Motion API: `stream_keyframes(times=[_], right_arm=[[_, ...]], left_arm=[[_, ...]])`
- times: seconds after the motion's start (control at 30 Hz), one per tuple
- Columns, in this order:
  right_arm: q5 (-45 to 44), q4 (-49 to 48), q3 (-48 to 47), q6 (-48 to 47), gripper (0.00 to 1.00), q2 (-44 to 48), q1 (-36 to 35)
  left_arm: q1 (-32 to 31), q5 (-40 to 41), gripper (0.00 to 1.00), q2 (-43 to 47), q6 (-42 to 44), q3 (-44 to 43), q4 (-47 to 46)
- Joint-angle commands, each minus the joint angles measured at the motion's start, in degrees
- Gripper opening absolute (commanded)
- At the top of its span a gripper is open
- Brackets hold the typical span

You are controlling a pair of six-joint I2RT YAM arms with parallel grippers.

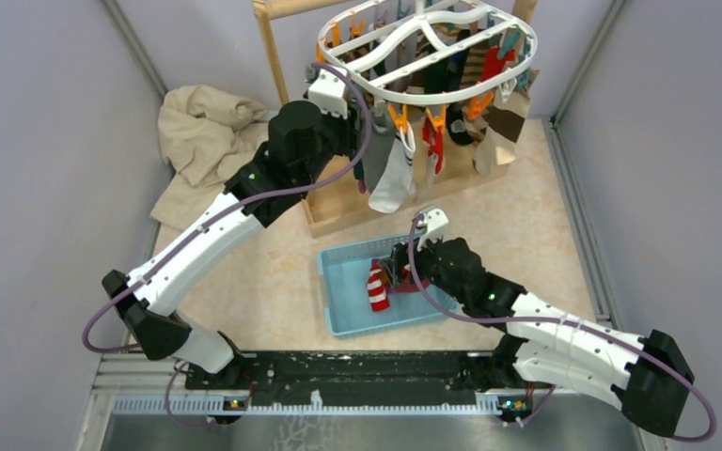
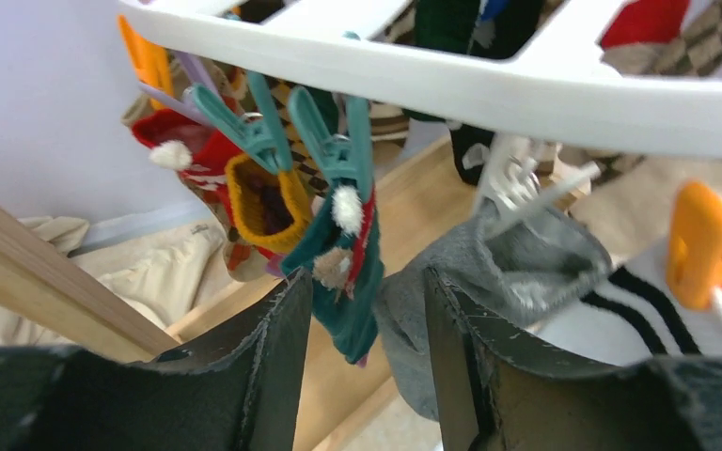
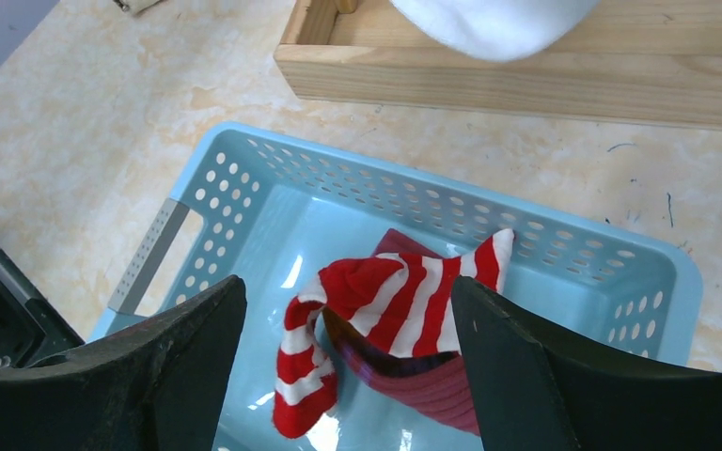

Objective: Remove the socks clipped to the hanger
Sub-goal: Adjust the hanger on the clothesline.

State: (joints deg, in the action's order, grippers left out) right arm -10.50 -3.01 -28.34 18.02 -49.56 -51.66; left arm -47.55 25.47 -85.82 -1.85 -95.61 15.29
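Basket (image 1: 338,301), 6 o'clock from hanger (image 1: 432,52), holds red-white sock (image 3: 385,301); right end effector (image 3: 346,291) open above. Left end effector (image 2: 367,282) just short of teal sock (image 2: 348,301), not gripping it.

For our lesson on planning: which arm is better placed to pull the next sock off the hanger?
Left. The left gripper is up beneath the hanger, a clipped teal sock just ahead; the right gripper is low over the blue basket.
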Motion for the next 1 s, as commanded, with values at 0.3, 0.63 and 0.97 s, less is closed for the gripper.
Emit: stream_keyframes(times=[0.3, 0.63, 0.97], right_arm=[[1.1, -3.6, -2.7, -0.4, 0.80, 0.5, -0.5], [1.2, -3.9, -2.5, -0.1, 0.80, 0.5, -0.6], [1.3, -4.3, -2.0, 0.1, 0.80, 0.3, -0.5]], left_arm=[[3.7, -2.4, 0.55, 1.4, 0.1, -2.5, -6.6], [8.1, -7.0, 0.53, -2.4, -1.1, -5.1, -6.8], [7.1, -10.6, 0.50, -5.8, -2.4, -8.4, -8.8]])
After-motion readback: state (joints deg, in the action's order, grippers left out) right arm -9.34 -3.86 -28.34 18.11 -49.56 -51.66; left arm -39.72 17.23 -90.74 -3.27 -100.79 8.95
